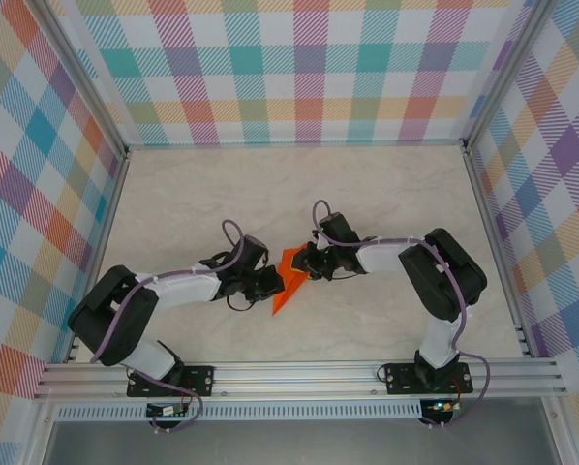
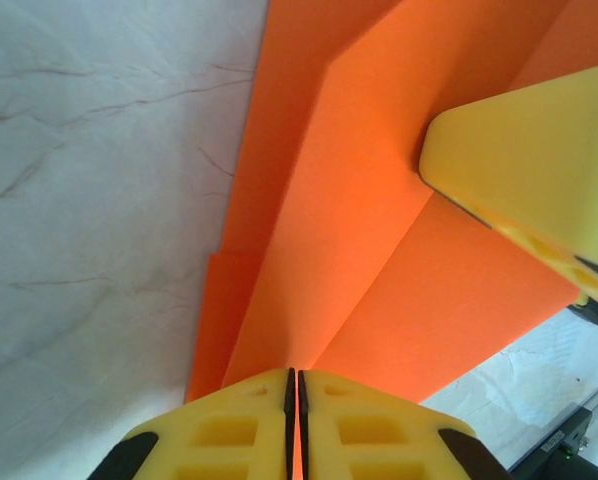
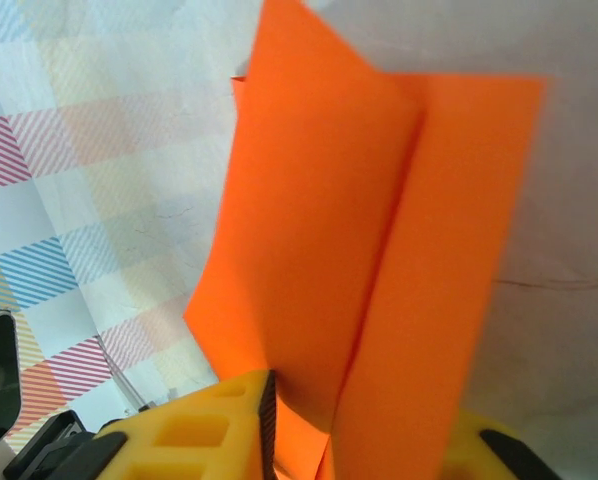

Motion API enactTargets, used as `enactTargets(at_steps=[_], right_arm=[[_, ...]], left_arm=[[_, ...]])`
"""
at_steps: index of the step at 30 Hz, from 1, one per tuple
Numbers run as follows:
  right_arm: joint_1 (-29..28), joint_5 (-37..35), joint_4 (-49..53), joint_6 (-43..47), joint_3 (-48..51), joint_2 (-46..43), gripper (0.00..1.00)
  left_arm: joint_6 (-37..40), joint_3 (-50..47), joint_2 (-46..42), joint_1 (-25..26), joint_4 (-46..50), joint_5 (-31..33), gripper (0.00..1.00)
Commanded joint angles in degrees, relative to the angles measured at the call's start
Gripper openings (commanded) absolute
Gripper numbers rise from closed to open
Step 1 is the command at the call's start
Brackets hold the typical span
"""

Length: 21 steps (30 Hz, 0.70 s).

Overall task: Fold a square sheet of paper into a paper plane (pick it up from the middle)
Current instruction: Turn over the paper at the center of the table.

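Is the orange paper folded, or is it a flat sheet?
Folded. The paper shows sharp creases and overlapping flaps in the left wrist view, and one long centre crease in the right wrist view.

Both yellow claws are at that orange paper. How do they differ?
The left gripper has its fingers pressed together, pinching the paper plane at an edge; the right gripper has them wider apart, paper between, grip unclear. The left gripper approaches from the left, the right gripper from the right. Both have yellow fingers.
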<state>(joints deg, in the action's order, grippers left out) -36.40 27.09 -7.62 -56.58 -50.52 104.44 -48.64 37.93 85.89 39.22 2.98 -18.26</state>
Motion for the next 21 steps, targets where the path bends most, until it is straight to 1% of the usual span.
enactTargets(at_steps=[1, 6, 13, 15, 19, 21], right_arm=[[-0.39, -0.06, 2.56, 3.61, -2.75, -0.22, 0.17], [-0.36, -1.65, 9.23, 8.26, -5.29, -3.16, 0.07], [-0.36, -8.01, 25.15, 17.37, -10.15, -8.61, 0.07], [-0.41, -10.81, 30.49, 20.19, -11.96, -9.96, 0.08], [-0.59, -19.52, 44.15, 25.63, -17.54, -11.11, 0.08], [-0.85, -25.46, 51.99, 26.81, -21.4, -10.57, 0.09]], left_arm=[[-0.14, -0.93, -3.6, -0.29, 4.07, 3.7, 0.12], [-0.01, -1.37, -8.66, -0.37, 8.5, 8.68, 0.14], [-0.48, -2.66, -13.88, -0.76, 11.89, 12.47, 0.15], [-0.87, -3.1, -15.07, -0.88, 12.46, 13.79, 0.15], [-2.19, -4.67, -17.55, -1.33, 14.76, 16.07, 0.18], [-2.84, -5.18, -18.84, -1.58, 15.18, 16.95, 0.2]])
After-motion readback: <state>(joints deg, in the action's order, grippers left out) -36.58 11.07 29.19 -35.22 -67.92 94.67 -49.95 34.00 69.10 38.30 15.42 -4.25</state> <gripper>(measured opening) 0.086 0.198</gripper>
